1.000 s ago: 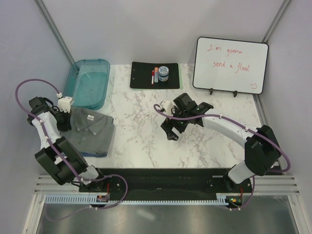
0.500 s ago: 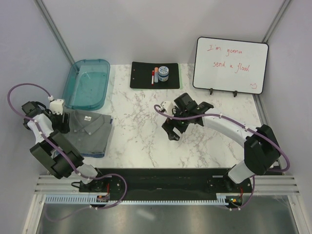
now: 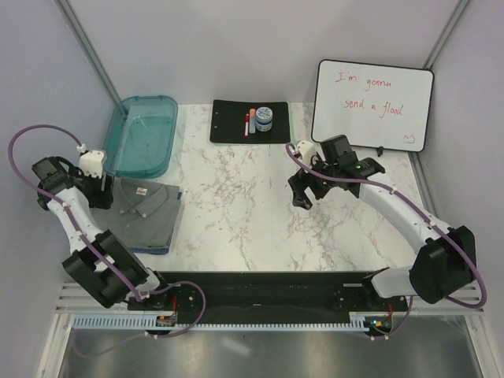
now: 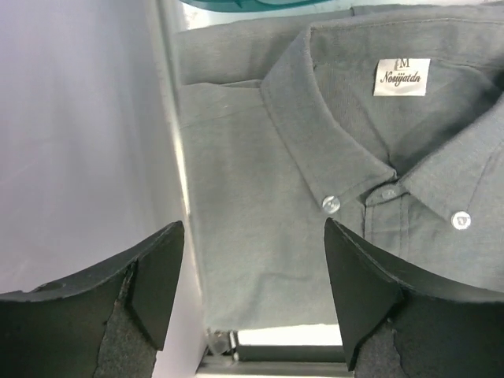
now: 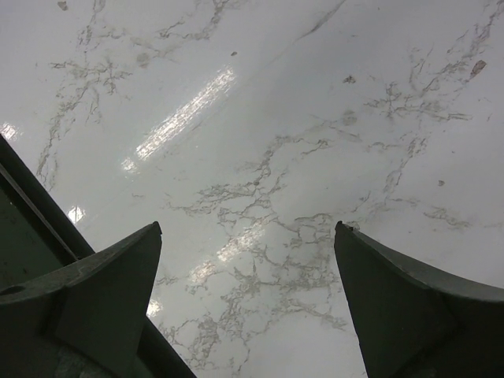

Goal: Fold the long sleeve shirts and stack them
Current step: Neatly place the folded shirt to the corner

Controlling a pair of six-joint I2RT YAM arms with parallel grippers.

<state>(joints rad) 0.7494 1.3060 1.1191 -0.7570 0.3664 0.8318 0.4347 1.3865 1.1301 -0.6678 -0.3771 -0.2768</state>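
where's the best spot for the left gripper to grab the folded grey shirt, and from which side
Probably the folded side edge of the grey shirt, beside the collar, coming down from above. That edge is straight and layered and lies between the open fingers of the left gripper; the wall beside it leaves little room for a sideways approach.

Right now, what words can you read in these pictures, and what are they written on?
"I'm gonna send a flood": red handwriting on the whiteboard.
"M": printed on the neck label of the grey shirt.
"Nouyatdn", or something close: brand script on the same label; the letters are unsure.
Jar and marker on the black clipboard: any print is too small to read.
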